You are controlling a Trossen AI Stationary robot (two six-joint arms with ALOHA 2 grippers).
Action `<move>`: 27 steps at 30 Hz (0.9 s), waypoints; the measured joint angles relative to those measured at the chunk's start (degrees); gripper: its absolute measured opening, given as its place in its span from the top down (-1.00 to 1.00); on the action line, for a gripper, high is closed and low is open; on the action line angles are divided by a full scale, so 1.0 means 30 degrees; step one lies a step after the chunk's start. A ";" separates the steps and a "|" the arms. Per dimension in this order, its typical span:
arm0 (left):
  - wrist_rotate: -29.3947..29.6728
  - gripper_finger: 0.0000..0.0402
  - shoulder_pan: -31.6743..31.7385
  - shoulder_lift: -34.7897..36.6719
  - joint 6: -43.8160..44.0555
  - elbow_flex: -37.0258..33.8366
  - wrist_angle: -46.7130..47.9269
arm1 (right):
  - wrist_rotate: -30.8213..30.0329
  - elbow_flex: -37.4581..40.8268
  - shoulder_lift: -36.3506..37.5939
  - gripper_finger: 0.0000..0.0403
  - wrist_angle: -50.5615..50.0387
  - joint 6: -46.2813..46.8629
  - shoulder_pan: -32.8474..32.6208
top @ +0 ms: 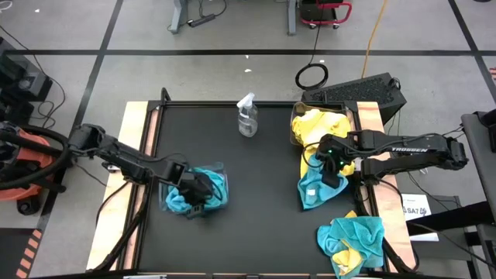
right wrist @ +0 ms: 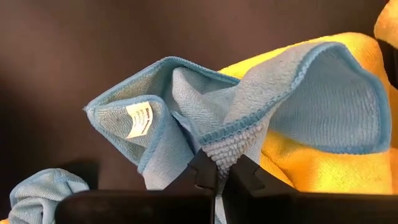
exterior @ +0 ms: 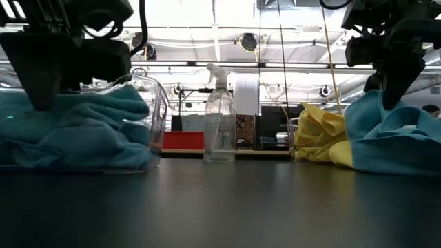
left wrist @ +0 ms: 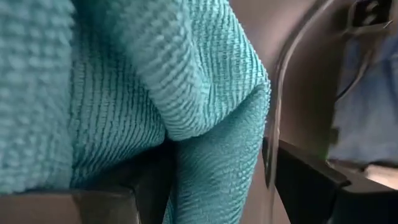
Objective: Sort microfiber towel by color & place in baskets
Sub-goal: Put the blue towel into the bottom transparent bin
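Note:
A clear basket (top: 222,172) at the table's left holds teal towels (top: 177,203). My left gripper (top: 198,191) stands open, pointing down into it; teal cloth (left wrist: 124,93) fills the space between its fingers. A second clear basket (top: 295,128) at the far right holds yellow towels (top: 319,124). In front of it a teal towel (top: 314,192) lies on the table and partly over a yellow one (right wrist: 323,168). My right gripper (top: 335,169) is shut on this teal towel. My left gripper comes down from above onto the teal towels in the basket. Cloth bulges up between the open fingers and reaches one finger (left wrist: 81,205). The basket's clear wall (left wrist: 273,124) stands beside the other finger. Nothing is pinched. My right gripper pinches a bunched, hemmed edge (right wrist: 219,148) of the teal towel between its two fingertips, several layers together. The fingers slant down from above. The towel fans out past the fingertips, and its lower part rests on the table and on the yellow towel.
A clear spray bottle (top: 247,116) stands upright at the table's far middle. A loose pile of teal and yellow towels (top: 353,240) lies at the near right corner. The dark table top between the two arms is bare (top: 256,201).

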State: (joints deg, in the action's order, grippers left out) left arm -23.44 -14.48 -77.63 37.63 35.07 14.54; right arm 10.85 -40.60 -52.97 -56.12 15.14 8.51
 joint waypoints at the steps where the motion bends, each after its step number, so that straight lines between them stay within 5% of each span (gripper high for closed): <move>1: -0.0040 -0.27 0.0000 0.0020 0.0312 -0.0419 -0.0990 | 0.0000 0.0000 0.0000 1.00 0.0079 -0.0069 0.0000; 8: -0.0104 -0.27 0.0805 0.0030 0.1455 -0.2551 -0.6875 | 0.0000 -0.0007 0.0000 1.00 0.1044 -0.0329 0.0000; 27: -0.0964 -0.27 0.1341 0.4752 0.3857 -0.0437 -0.8243 | 0.0495 -0.0007 0.0000 1.00 0.1186 -0.0277 0.0000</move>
State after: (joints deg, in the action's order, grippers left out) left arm -26.33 -10.46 -63.37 49.20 33.76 -10.19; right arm 12.34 -40.62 -52.97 -52.56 14.31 8.51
